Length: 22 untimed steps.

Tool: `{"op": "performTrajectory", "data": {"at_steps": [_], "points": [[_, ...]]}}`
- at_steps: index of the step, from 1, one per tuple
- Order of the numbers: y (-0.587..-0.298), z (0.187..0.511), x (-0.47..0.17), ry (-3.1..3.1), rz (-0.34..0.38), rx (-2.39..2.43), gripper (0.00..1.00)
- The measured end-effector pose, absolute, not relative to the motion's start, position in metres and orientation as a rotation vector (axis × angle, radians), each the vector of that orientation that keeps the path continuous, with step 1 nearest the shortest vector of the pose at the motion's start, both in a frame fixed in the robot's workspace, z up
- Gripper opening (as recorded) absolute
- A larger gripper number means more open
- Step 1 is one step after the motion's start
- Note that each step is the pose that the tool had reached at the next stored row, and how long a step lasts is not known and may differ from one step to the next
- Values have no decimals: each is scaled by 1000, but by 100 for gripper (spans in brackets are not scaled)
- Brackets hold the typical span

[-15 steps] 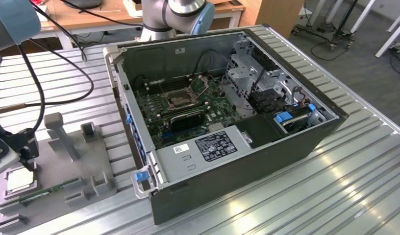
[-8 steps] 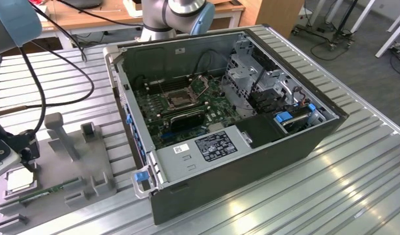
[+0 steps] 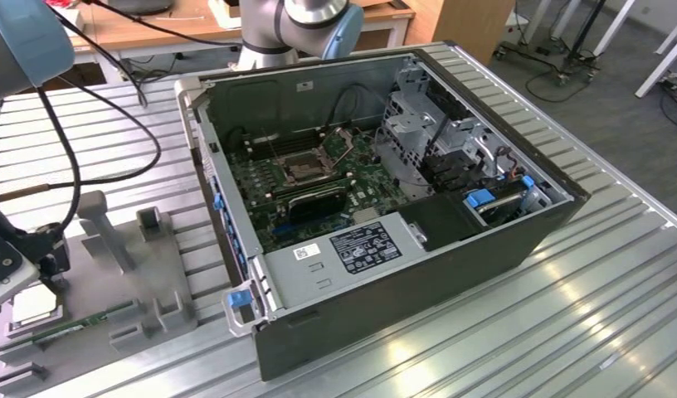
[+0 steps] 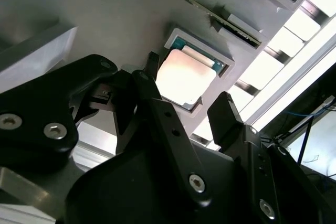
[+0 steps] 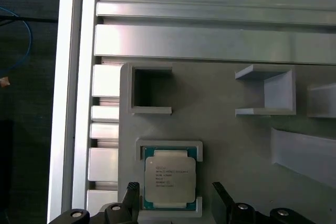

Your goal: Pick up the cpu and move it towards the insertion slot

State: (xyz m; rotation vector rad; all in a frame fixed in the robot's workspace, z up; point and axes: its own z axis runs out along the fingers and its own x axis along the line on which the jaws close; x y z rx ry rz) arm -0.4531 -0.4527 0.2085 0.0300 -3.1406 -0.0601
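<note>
Black fingers of my end effector stand apart, one on each side of the cpu, clamped on nothing. I hang low over the chip with the gap centred on it, so I judge this to be the line-up for a grip across two opposite edges. I cannot tell whether either finger touches it.

The cpu lies flat, pale metal face up, in a shallow square recess of the grey plastic fixture. The raised lip around the recess keeps the chip square and stops it sliding, which is likely why it is stored there. In the second wrist view the same chip shows between my fingers.

In the exterior view the fixture sits on the ribbed metal bench towards that view's left. The open computer case lies beside it, and the insertion slot on the board inside is well apart from the cpu, so nothing has been carried yet.
</note>
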Motion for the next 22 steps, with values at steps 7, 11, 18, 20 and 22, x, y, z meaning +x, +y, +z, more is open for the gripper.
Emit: {"op": "performTrajectory", "data": {"at_steps": [7,11,18,20,22], "points": [[-453,203,-453,-3141,-60,30,65],[-453,202,-453,-3140,-60,30,65],[-453,199,-453,-3141,-60,30,65],[-453,198,-453,-3141,-60,30,65],[-453,197,-453,-3141,-60,30,65]]}}
